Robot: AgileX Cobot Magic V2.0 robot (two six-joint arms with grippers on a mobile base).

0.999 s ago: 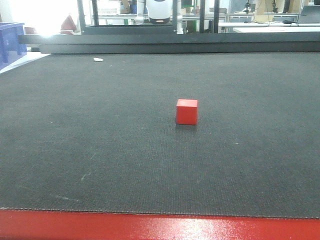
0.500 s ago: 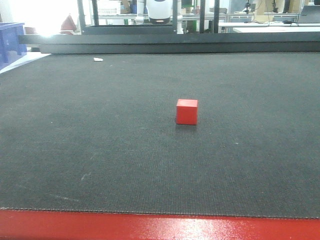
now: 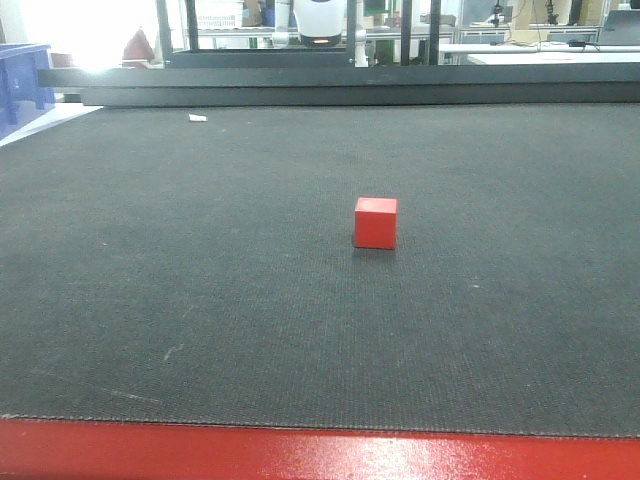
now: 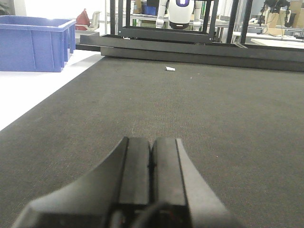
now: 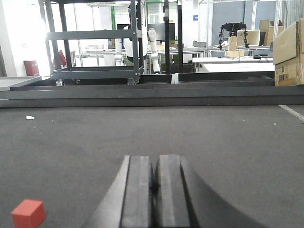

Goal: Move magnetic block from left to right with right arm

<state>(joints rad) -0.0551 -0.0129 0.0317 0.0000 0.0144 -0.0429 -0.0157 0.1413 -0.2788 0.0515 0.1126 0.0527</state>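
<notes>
1 left gripper (image 4: pixel 151 164), its 2 fingers pressed together on nothing; 1 magnetic block (image 3: pixel 375 222), a small bright-red cube with matte faces and sharp edges, sitting flat mid dark mat (image 3: pixel 200 300); 1 right gripper (image 5: pixel 154 187), clenched empty, the block low to its left and apart.

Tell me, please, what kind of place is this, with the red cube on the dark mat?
Most likely a robotics lab or workshop: a white robot arm stands beyond the black metal rack, workbenches carry equipment, and cardboard boxes and a blue plastic crate are stored nearby.
</notes>
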